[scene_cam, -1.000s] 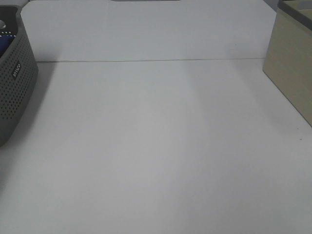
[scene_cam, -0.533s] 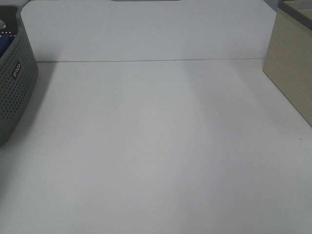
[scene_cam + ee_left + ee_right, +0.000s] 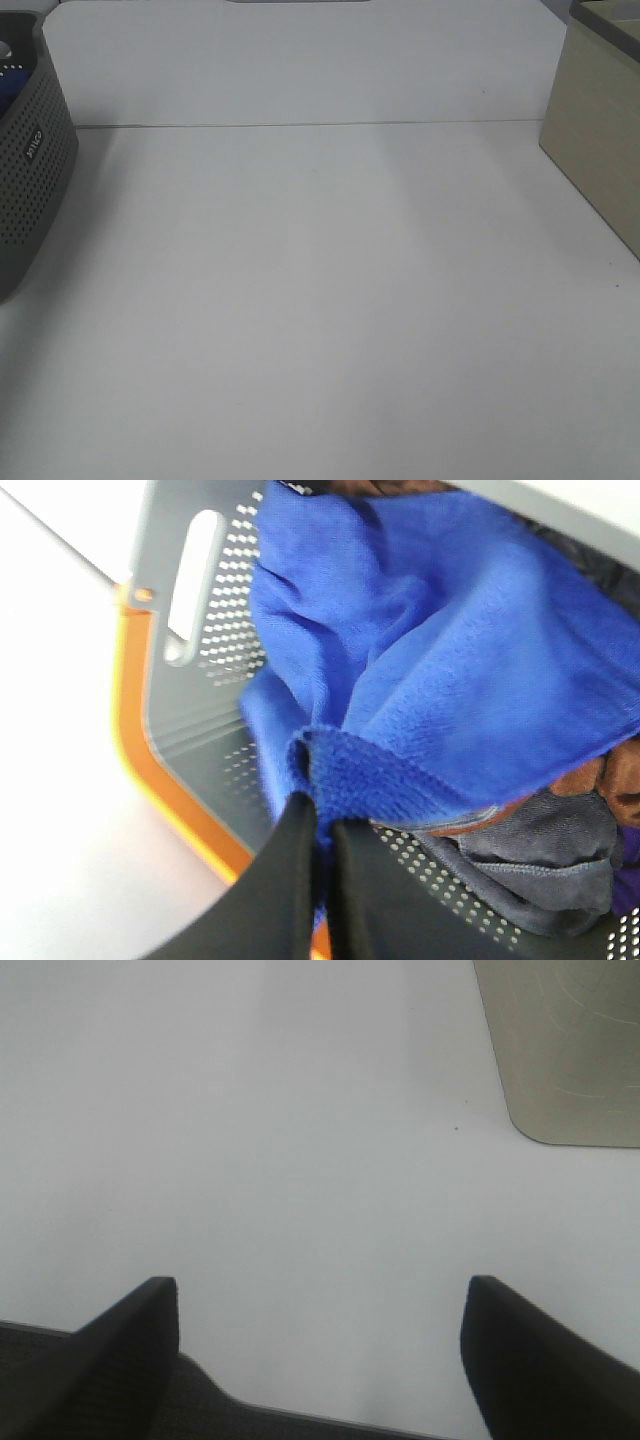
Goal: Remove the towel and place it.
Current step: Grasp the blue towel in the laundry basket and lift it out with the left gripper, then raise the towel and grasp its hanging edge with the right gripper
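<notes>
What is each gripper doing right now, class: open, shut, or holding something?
Left gripper: shut on an edge of the blue towel.
Right gripper: open, holding nothing.

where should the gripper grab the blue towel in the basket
By the bunched stitched hem of the towel nearest the basket wall, coming in over the orange rim: that thick ridge probably pinches without catching the grey cloth. The left gripper is shut on it.

left gripper (image 3: 322, 816) clamped tight; right gripper (image 3: 320, 1288) spread wide
</notes>
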Tool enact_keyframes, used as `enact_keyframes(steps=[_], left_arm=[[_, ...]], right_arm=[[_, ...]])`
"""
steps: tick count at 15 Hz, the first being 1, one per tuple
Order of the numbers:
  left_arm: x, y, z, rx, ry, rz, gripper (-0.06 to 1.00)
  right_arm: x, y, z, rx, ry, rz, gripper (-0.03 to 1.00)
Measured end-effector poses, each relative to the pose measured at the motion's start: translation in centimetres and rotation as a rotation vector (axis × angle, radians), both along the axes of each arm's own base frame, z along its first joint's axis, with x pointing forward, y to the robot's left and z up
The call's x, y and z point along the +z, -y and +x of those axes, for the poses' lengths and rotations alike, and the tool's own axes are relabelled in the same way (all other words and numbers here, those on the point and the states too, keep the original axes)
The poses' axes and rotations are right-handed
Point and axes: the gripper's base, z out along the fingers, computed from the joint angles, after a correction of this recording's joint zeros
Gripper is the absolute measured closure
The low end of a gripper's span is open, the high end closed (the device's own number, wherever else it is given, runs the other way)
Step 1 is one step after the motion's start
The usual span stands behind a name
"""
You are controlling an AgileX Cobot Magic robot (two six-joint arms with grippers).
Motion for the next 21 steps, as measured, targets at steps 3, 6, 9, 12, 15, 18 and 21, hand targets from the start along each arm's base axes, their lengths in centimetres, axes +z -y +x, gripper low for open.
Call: enact_keyframes(steps=[3,6,9,12,15,18,21], left_arm=[[4.8,0.8,-3.7,0.008,0.112,-0.037,0.94],[8.5,1.9,-7.0,-0.019,0.237,-0.093,0.94],[11.2,4.0,-9.6,-0.087,0.341,-0.121,0.94],[13.1,7.3,-10.6,-0.199,0.459,-0.139,0.94],[14.0,11.5,-11.4,-0.314,0.523,-0.201,0.94],[14.0,14.9,-12.3,-0.425,0.517,-0.219,0.94],[14.0,18.7,-13.7,-0.564,0.504,-0.252,0.94]], right_arm=[[0.0,0.0,0.0,0.002,0.000,0.003,0.20],[0.0,0.0,0.0,0.002,0.000,0.003,0.20],[0.0,-0.1,0.0,0.008,0.001,0.014,0.20],[0.0,-0.2,0.0,0.010,0.001,0.016,0.20],[0.4,-0.4,0.1,0.022,0.033,0.047,0.20],[1.8,-1.5,1.6,0.129,0.112,0.117,0.20],[3.0,-3.0,4.8,0.365,0.133,0.147,0.20]])
